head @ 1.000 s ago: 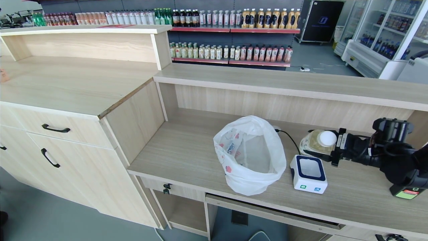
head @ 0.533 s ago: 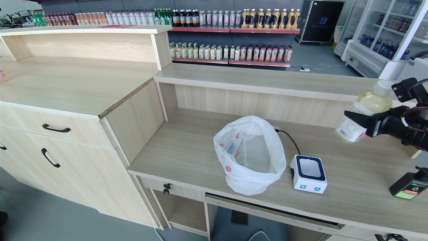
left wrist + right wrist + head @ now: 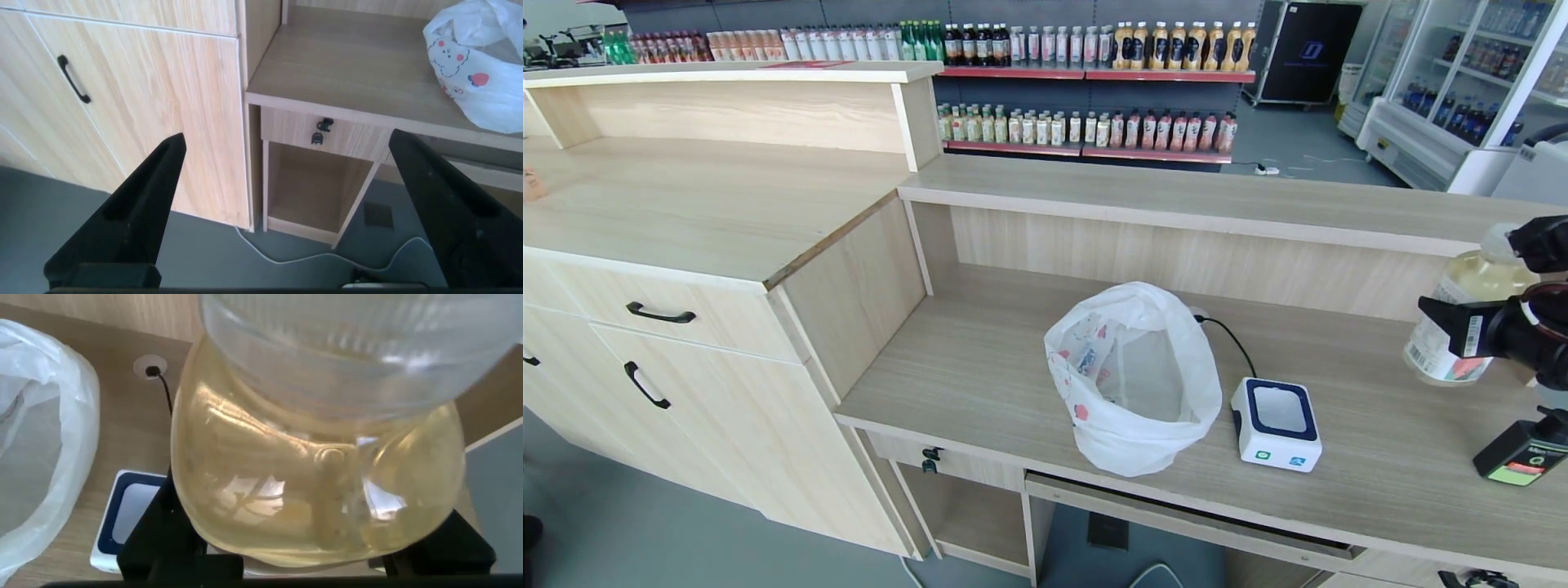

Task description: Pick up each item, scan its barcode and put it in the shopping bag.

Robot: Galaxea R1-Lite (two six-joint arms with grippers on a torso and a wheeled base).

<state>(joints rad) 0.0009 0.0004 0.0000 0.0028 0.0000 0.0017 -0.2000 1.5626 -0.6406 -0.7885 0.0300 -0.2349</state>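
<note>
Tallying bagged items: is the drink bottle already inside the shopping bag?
No, the right gripper holds the drink bottle in the air, well to the right of the shopping bag.

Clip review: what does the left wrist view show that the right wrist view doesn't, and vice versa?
Left wrist, not right: the open left pincer, a cabinet door with a black handle, and the floor. Right wrist, not left: the bottle of yellowish liquid and the scanner. Both: the shopping bag on the wooden counter.
</note>
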